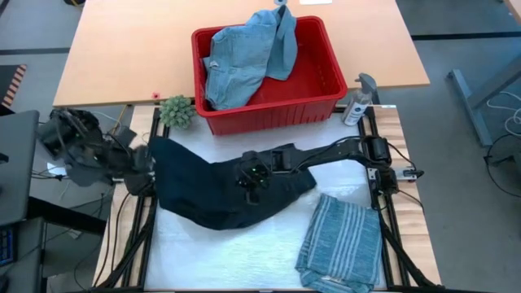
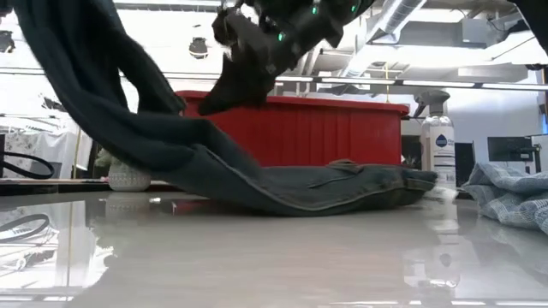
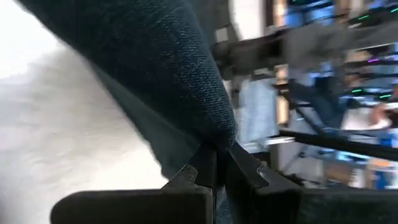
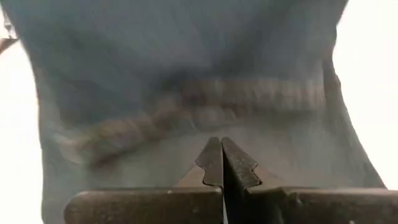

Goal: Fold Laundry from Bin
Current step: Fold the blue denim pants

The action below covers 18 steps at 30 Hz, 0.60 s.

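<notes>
High view: I see the dark navy trousers [image 1: 203, 191] spread across the table between my arms, the red bin [image 1: 321, 85] beyond them holding light blue denim pieces [image 1: 244, 53], and a folded striped towel [image 1: 342, 240] near the right front. The left gripper [image 1: 146, 163] pinches the trousers' left end; the right gripper [image 1: 251, 185] is over their middle.

Low view: the trousers rise at the left and lie flat towards the spray bottle [image 2: 437, 141].

Left wrist view: fingers clamped on a fold of navy cloth.

Right wrist view: fingers closed together above the fabric; I can't tell whether they grip it.
</notes>
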Each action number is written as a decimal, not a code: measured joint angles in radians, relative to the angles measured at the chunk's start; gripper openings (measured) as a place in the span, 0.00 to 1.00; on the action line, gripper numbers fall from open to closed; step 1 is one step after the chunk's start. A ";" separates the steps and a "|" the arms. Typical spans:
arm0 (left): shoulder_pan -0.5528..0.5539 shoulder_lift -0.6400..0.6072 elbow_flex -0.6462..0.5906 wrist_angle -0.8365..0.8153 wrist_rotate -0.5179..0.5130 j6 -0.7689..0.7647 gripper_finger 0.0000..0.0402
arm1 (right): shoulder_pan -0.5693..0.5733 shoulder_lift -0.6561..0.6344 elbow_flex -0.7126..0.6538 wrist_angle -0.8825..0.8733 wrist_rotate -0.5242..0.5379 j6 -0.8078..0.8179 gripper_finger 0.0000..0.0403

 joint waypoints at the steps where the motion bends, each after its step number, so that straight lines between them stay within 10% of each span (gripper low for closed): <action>1: 0.000 0.003 0.020 -0.001 -0.023 0.009 0.00 | -0.004 0.004 -0.009 -0.004 0.002 0.010 0.04; 18: 0.082 0.020 0.020 0.000 -0.069 0.085 0.00 | 0.041 0.246 0.079 -0.019 -0.031 0.047 0.04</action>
